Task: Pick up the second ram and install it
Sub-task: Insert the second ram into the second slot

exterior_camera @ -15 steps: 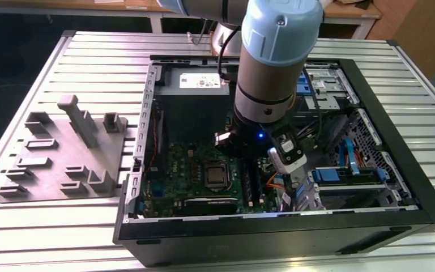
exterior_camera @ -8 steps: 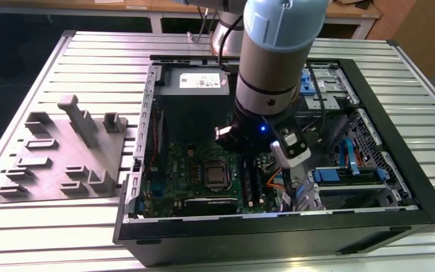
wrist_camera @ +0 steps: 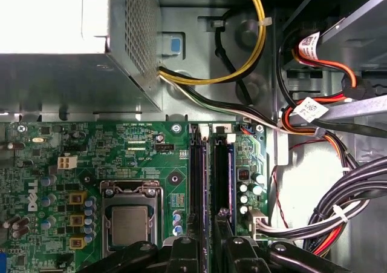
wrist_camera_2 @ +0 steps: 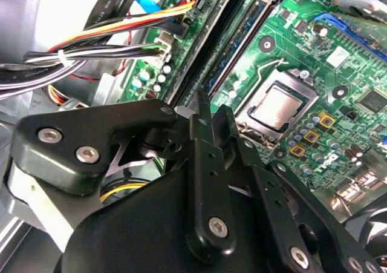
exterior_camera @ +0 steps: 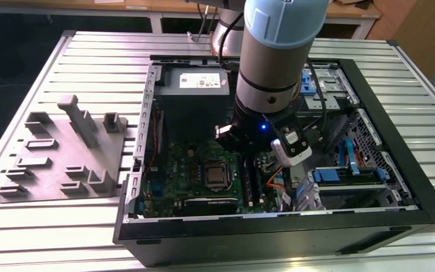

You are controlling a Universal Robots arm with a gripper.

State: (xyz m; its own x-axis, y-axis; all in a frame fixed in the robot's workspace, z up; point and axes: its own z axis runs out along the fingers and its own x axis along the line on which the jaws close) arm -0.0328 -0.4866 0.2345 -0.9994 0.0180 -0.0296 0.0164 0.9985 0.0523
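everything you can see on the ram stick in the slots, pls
The long, narrow dark blue-green ram stick stands on edge in a black memory slot of the green motherboard, beside the silver processor socket and parallel to a neighbouring black slot. In the first wrist view it runs lengthwise toward the black tool, whose fingers sit at its near end. Whether it is fully seated cannot be told.

support: slatted metal table (exterior_camera: 66, 221) | on it: open computer case (exterior_camera: 278, 232); grey fixture plate (exterior_camera: 59, 153)
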